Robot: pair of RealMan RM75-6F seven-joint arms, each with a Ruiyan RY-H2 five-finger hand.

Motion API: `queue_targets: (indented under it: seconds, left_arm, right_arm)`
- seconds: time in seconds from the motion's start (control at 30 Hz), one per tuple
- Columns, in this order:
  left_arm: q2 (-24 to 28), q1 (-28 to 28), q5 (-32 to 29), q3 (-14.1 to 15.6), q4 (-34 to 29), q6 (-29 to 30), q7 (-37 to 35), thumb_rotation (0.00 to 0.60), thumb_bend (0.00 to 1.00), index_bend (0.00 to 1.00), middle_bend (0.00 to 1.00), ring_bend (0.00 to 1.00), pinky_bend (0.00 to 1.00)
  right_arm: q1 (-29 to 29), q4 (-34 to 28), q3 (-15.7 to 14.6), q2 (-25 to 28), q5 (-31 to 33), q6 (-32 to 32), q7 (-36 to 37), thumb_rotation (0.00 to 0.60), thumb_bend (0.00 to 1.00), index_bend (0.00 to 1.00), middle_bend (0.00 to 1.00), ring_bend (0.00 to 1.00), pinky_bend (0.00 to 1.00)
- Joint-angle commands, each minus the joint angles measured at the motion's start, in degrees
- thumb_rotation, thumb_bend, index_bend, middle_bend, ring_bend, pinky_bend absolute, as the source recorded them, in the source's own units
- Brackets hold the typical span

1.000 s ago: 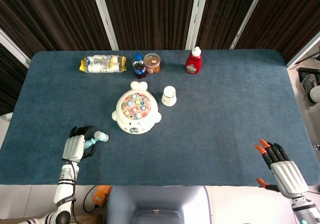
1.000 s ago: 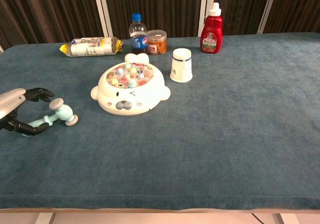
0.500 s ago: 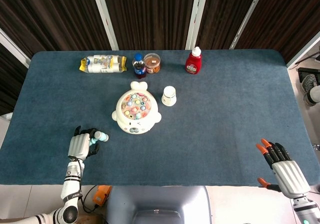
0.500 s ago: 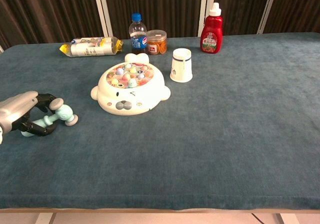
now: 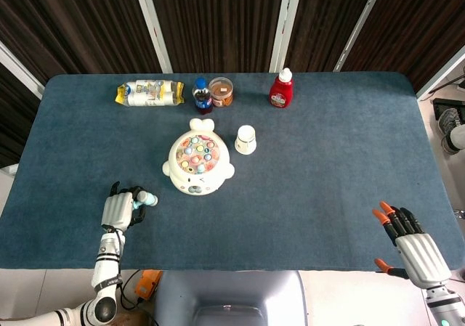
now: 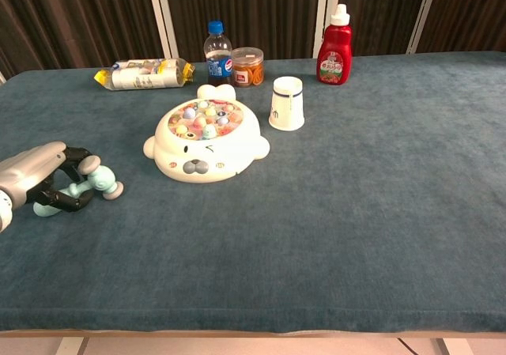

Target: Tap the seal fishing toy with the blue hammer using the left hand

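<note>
While the left hand (image 6: 35,183) curls its fingers around the handle of the blue hammer (image 6: 87,183) at the table's near-left edge, the seal fishing toy (image 6: 207,142) sits ahead and to its right, mid-table. The hammer's handle runs roughly crosswise, head pointing toward the seal. The right hand (image 5: 413,245), fingers spread and empty, hangs well apart at the near-right corner, so the left is much nearer.

Lab setup — felt-covered table (image 5: 327,159), dark curtains (image 5: 218,21).
</note>
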Motion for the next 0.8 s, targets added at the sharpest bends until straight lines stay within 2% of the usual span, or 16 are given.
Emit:
queue_targets:
  seconds: [0.03,0.27,0.67,0.8]
  left_arm:
    - [-0.14,-0.20,-0.52,-0.13,0.33,-0.19,0.14,0.600,0.47,0.37,0.39,0.31,0.09]
    - [-0.11,-0.39,-0.49,0.42,0.66,-0.12,0.48,0.600,0.53,0.40,0.43,0.35,0.10]
    - [-0.17,-0.54,-0.29,1.35,1.08,0.14,1.28,0.600,0.55,0.45,0.47,0.39,0.12]
    - [-0.50,-0.51,-0.32,1.33,1.41,0.83,1.69,0.600,0.57,0.49,0.52,0.40,0.20]
  right_arm:
    - [-0.03,0.02,0.02,0.01,0.04,0.05,0.04,0.600,0.34,0.00,0.00,0.00,0.00]
    - [-0.04,0.04,0.05,0.03,0.08,0.12,0.16,0.600,0.34,0.00,0.00,0.00,0.00]
    - [-0.01,0.08,0.08,0.00,0.14,0.07,0.19,0.600,0.34,0.00,0.00,0.00,0.00]
    - [-0.04,0.05,0.03,0.00,0.09,0.10,0.14,0.600,0.34,0.00,0.00,0.00,0.00]
